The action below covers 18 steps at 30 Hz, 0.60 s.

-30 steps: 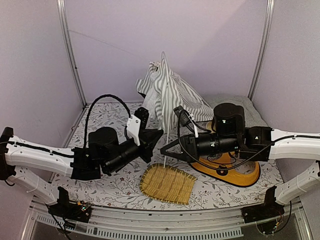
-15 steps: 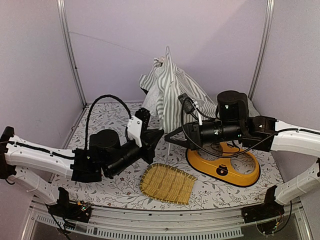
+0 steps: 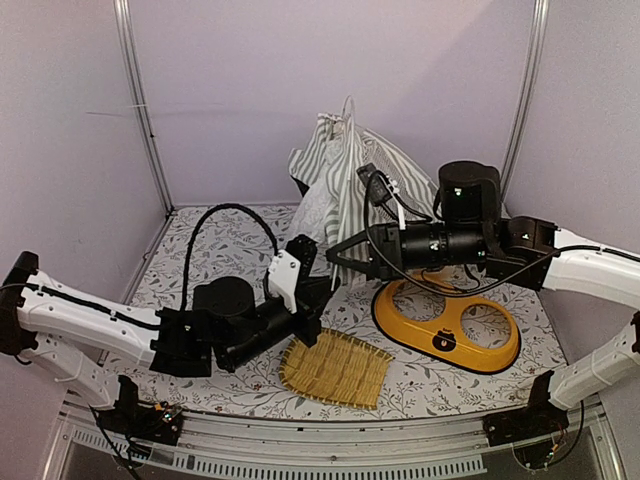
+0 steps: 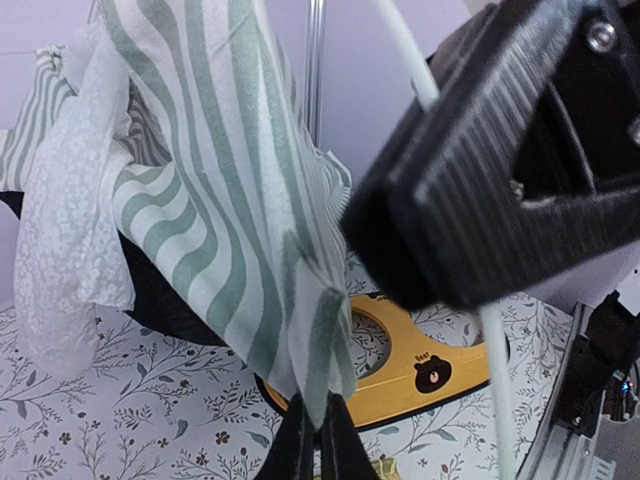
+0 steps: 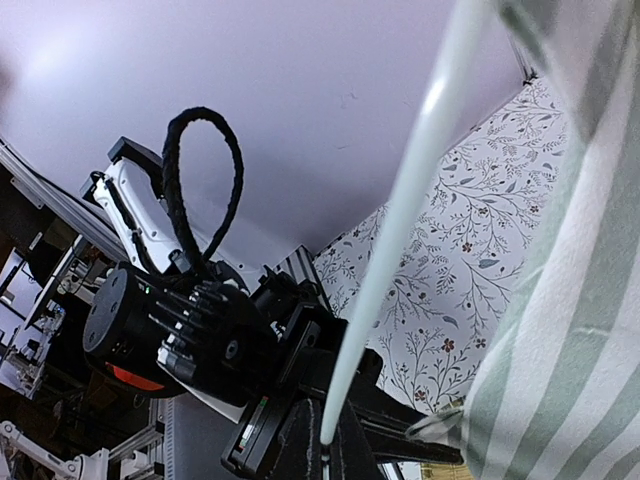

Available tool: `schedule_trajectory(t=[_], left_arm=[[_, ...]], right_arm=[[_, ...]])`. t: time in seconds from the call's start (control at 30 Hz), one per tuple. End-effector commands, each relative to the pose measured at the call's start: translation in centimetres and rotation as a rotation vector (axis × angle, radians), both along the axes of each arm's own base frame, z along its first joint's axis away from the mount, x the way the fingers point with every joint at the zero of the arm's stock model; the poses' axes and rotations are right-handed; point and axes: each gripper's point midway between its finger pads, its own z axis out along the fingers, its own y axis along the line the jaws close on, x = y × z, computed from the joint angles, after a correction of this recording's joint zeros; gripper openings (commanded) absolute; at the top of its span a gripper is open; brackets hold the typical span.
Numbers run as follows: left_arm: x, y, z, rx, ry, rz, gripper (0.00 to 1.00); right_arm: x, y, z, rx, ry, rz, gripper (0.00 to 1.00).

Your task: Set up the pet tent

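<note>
The pet tent (image 3: 345,175) is bunched at the table's (image 3: 220,240) 12 o'clock. The left end effector (image 3: 318,292) pinches its striped hem. The right end effector (image 3: 342,258) pinches its thin white pole (image 5: 400,230).

The right gripper (image 3: 337,258) has risen and moved toward the back of the table, carrying the pet tent (image 3: 345,175) higher and uncovering the yellow stand (image 3: 450,328). The left gripper (image 3: 322,290) has shifted rightward, closer to the woven tray (image 3: 335,368).
</note>
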Motion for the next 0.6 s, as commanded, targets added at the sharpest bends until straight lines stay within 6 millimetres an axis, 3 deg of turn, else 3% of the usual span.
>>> schedule_trajectory(t=[0.0, 0.57], left_arm=[[-5.6, -1.3, -8.9, 0.283, 0.095, -0.207, 0.00], [-6.2, -0.5, -11.0, 0.305, 0.135, -0.204, 0.00]], right_arm=[[6.8, -3.3, 11.5, 0.284, -0.259, -0.290, 0.00], [10.6, -4.6, 11.3, 0.286, -0.263, -0.384, 0.00]])
